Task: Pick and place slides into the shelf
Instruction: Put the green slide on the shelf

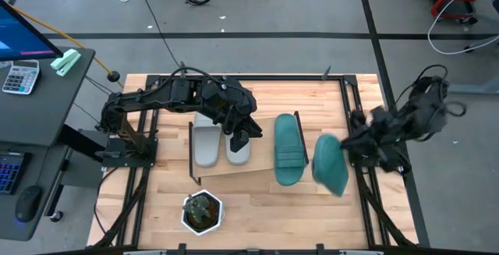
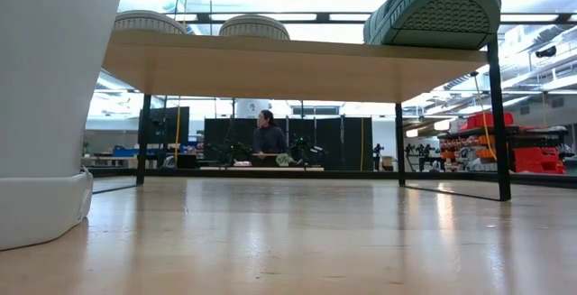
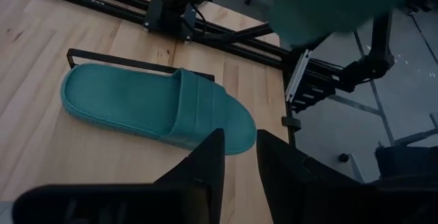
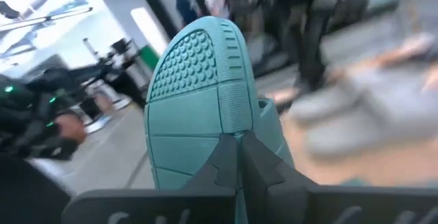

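Two light grey slides and one teal slide lie side by side, soles down, on the shelf's wooden board. In the low view they show above the board, the teal slide at the right. My left gripper hangs open over the grey slides with nothing between its fingers. My right gripper, beside the shelf's right end, is shut on the second teal slide, which is raised off the table. My right gripper pinches the teal slide between its two fingers at one side edge. One finger lies on the ribbed sole and the other on the top side. The fingers are about level, and the slide stands out beyond them, clear of table and shelf, sole facing the wrist camera.
A potted plant in a white pot stands near the table's front edge, left of centre, and fills the low view's left side. Bare tabletop lies in front of the shelf. Black rails run along the table's sides. A person stands far behind.
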Controlling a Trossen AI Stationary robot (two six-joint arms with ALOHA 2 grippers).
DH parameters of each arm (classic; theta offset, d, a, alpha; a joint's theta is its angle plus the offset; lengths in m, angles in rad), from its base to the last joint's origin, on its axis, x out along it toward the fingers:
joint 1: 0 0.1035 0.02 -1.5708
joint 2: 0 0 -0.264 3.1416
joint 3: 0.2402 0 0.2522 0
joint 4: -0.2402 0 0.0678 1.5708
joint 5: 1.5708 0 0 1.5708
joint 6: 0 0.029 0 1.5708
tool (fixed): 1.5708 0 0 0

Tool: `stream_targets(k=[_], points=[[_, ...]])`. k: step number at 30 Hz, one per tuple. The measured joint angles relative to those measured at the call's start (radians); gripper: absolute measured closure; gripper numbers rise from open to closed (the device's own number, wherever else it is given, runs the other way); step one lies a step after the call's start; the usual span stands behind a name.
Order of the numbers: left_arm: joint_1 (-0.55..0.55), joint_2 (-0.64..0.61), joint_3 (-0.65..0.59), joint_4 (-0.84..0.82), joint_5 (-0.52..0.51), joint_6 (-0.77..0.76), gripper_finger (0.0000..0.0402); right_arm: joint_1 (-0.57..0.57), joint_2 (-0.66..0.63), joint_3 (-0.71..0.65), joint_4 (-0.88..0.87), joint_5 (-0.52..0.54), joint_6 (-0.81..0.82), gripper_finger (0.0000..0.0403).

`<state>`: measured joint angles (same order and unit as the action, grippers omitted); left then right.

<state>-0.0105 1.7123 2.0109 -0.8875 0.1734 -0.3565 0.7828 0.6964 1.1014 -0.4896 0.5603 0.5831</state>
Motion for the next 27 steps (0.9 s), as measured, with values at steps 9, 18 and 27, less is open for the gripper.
stream_targets(k=[9,18,27], points=[[0.0,0.0,0.0,0.067,0.0,0.001,0.0319,-0.002,0.087,0.281,-0.021,0.404,-0.674,0.0401],[0.004,0.0,0.0,0.364,-0.054,0.09,0.0302,-0.129,0.235,0.313,0.26,0.611,-1.204,0.0401],[0.013,0.0,0.0,0.462,-0.167,0.167,0.0266,-0.309,0.297,0.313,0.53,0.351,-1.277,0.04]])
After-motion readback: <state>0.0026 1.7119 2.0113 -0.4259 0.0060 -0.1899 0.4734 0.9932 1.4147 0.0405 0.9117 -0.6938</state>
